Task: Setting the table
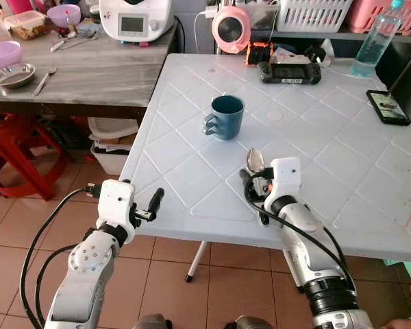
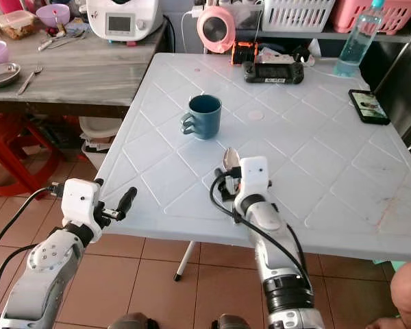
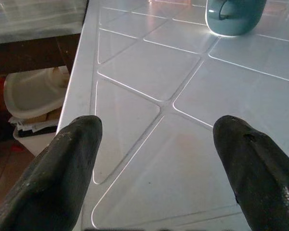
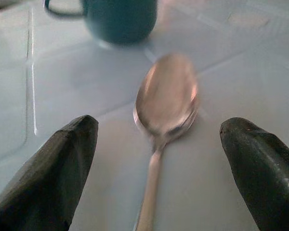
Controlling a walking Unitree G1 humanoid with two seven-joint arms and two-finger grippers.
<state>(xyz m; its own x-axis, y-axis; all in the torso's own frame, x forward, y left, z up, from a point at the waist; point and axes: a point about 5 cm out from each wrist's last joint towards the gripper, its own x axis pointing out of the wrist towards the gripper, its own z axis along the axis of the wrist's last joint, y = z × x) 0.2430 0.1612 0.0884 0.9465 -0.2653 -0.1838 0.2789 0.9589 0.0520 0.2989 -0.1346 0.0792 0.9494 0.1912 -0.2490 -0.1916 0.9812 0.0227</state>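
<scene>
A teal mug (image 1: pixel 226 115) stands near the middle of the white plastic table (image 1: pixel 342 164). A silver spoon (image 1: pixel 254 160) lies flat on the table just in front of the mug, bowl end toward it. My right gripper (image 1: pixel 255 195) rests low over the spoon's handle and is open. In the right wrist view its two black fingers (image 4: pixel 58 163) stand apart on either side of the spoon (image 4: pixel 166 96). My left gripper (image 1: pixel 147 202) hovers open at the table's front left edge, holding nothing. In the left wrist view the mug (image 3: pixel 235 14) stands far ahead.
On the far side of the table are a pink fan (image 1: pixel 231 29), a game console (image 1: pixel 290 71), a water bottle (image 1: pixel 375 41) and a phone (image 1: pixel 388 107). A grey side table (image 1: pixel 89 68) to the left holds bowls, a fork and an appliance. A red stool (image 1: pixel 17 147) stands below.
</scene>
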